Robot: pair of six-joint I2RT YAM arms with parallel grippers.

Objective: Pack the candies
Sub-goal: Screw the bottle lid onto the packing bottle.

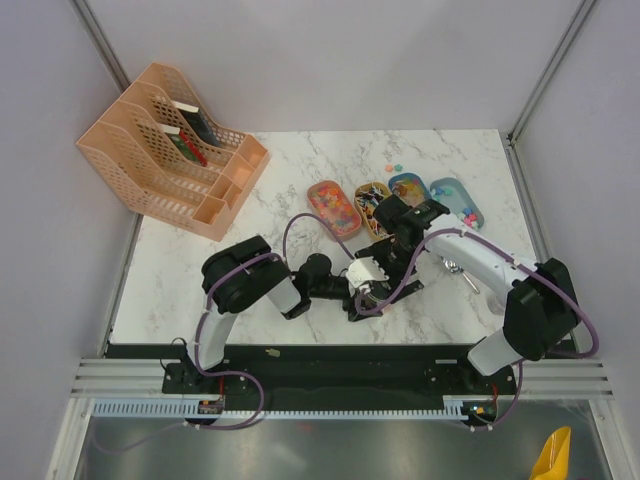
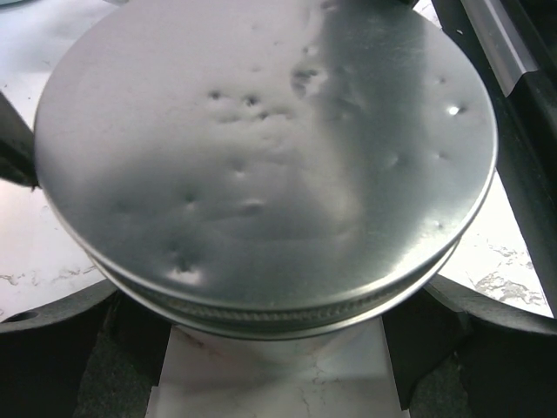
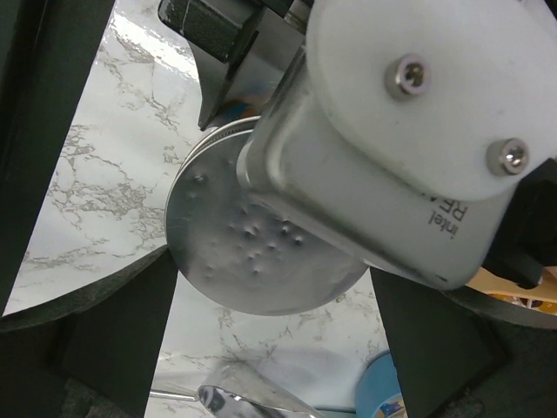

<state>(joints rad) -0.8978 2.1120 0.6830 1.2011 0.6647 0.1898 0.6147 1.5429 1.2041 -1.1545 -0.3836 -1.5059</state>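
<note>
The candies lie in oval trays at the back of the table: pastel ones in the orange tray (image 1: pixel 334 208), dark ones in a second tray (image 1: pixel 372 200), more in two blue trays (image 1: pixel 408 187) (image 1: pixel 457 202). A few loose candies (image 1: pixel 393 165) sit behind them. In front of the trays stands a small clear jar (image 1: pixel 366 288) with a dented grey lid (image 2: pixel 261 157) (image 3: pixel 252 261). My left gripper (image 1: pixel 368 290) is shut on the jar, a finger on each side. Over the lid hangs my right gripper (image 3: pixel 265 261), open, its fingers (image 3: pixel 104 340) flanking the lid.
A pink mesh file organiser (image 1: pixel 170 150) stands at the back left. A metal scoop (image 1: pixel 460 272) (image 3: pixel 235 401) lies on the marble to the right of the jar. The left wrist camera housing (image 3: pixel 409 131) fills the upper right of the right wrist view.
</note>
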